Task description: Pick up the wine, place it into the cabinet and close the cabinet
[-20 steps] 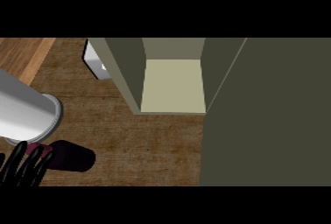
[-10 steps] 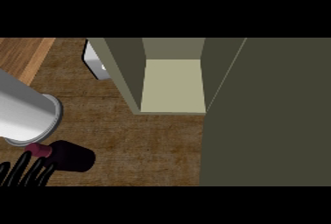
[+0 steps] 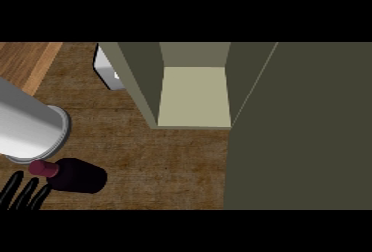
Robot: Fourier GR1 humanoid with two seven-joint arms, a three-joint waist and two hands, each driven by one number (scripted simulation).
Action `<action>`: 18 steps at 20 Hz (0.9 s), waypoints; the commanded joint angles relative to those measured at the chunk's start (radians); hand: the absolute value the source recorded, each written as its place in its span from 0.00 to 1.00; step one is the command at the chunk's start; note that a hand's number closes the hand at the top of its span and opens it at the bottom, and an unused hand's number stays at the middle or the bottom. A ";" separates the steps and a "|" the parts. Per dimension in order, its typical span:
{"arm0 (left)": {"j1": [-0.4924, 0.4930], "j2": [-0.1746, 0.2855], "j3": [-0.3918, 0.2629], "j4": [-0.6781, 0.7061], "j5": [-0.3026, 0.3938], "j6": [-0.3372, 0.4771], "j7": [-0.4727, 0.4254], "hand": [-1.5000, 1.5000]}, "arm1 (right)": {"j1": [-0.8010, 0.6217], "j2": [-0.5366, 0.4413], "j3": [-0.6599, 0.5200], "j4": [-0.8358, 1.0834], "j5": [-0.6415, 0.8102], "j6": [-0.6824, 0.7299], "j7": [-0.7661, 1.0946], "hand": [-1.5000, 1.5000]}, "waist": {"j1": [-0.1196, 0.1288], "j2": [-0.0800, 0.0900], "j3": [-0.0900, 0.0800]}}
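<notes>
One wine bottle [image 3: 78, 176] (maroon cap [image 3: 44, 169]) just right of the left hand [image 3: 32, 192], fingers straight, uncurled.

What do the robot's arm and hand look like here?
Only the left side shows: a black left hand with slim fingers. No cables or markings show.
</notes>
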 commanded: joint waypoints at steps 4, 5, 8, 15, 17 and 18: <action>0.071 0.014 0.117 -0.199 0.170 0.003 0.016 0.00 | -0.014 -0.008 -0.004 -0.120 -0.004 -0.038 0.086 0.00 | 0.007 -0.003 -0.001; 0.004 0.066 0.180 -0.178 0.242 0.015 0.045 0.00 | 0.013 -0.027 -0.039 -0.103 -0.034 -0.007 0.056 0.00 | -0.006 -0.002 0.000; -0.013 0.079 0.241 -0.132 0.273 0.025 0.054 0.00 | 0.000 -0.002 0.031 -0.150 0.007 -0.049 0.110 0.00 | -0.006 -0.002 -0.001; -0.084 0.138 0.375 -0.014 0.367 0.019 0.081 0.00 | -0.001 -0.027 -0.053 -0.152 -0.053 -0.031 0.105 0.00 | -0.015 0.000 0.000; -0.050 0.138 0.396 -0.079 0.409 0.046 0.121 0.00 | -0.062 -0.025 -0.038 -0.139 -0.019 -0.063 0.154 0.00 | -0.002 0.000 0.000; -0.106 0.118 0.384 0.024 0.370 0.021 0.081 0.00 | -0.096 -0.005 -0.001 -0.119 0.010 -0.076 0.151 0.00 | -0.006 0.002 -0.001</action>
